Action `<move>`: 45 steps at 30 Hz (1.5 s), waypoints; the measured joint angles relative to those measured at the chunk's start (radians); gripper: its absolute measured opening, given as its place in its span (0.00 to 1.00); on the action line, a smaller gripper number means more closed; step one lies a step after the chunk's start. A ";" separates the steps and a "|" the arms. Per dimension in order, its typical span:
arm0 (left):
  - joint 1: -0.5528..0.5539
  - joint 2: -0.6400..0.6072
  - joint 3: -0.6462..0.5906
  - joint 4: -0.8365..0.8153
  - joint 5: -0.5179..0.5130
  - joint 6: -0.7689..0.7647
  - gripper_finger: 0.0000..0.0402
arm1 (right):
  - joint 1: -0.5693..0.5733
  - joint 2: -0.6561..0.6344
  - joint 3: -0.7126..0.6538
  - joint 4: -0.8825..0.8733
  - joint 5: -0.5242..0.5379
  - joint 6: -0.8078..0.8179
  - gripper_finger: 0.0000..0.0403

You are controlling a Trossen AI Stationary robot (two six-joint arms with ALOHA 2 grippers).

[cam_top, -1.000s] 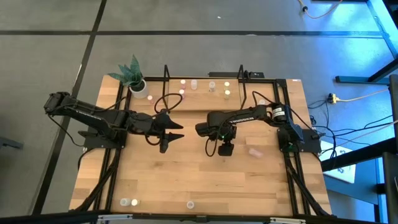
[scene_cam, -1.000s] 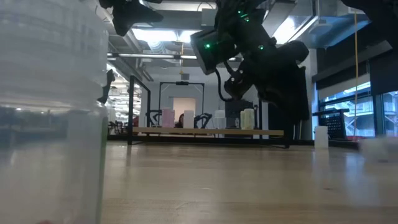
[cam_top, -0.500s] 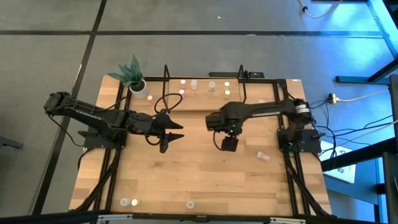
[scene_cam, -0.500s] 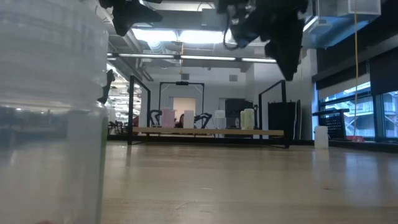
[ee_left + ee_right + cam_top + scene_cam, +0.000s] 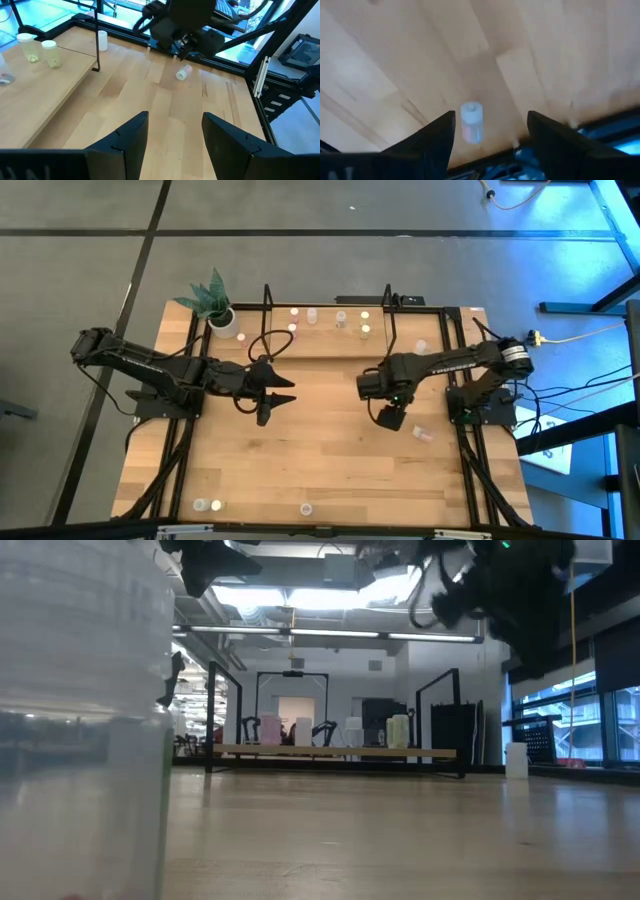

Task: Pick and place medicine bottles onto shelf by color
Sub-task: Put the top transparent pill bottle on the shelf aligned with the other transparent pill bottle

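Bench (image 5: pixel 330 470): light wood, no readable writing on it. Shelf (image 5: pixel 330 335) at far edge, several medicine bottles (image 5: pixel 340 317) on it. Right tool (image 5: pixel 392 417) released, above fallen white-capped bottle (image 5: pixel 471 122). Left tool (image 5: pixel 272 395) released, empty, mid-bench.

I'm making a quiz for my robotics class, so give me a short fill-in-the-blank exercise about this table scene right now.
1. The small pinkish bottle with a white top near the right gripper is lying on its ____.
2. The right gripper's fingers are ____ and hold nothing.
3. The white pot with a green plant stands at the ____ end of the low light-wood shelf with black rods.
4. The left gripper holds ____.

Missing words: side; open; left; nothing
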 joint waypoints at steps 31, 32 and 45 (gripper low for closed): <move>0.001 0.000 0.000 0.007 -0.035 -0.009 0.45 | 0.099 0.001 -0.368 0.337 -0.234 0.236 0.61; 0.001 0.000 0.000 0.007 -0.035 -0.008 0.45 | 0.106 0.001 -0.369 0.336 -0.235 0.243 0.61; 0.024 0.000 0.000 0.007 -0.034 -0.008 0.45 | 0.184 0.006 -0.369 0.354 -0.153 0.267 0.61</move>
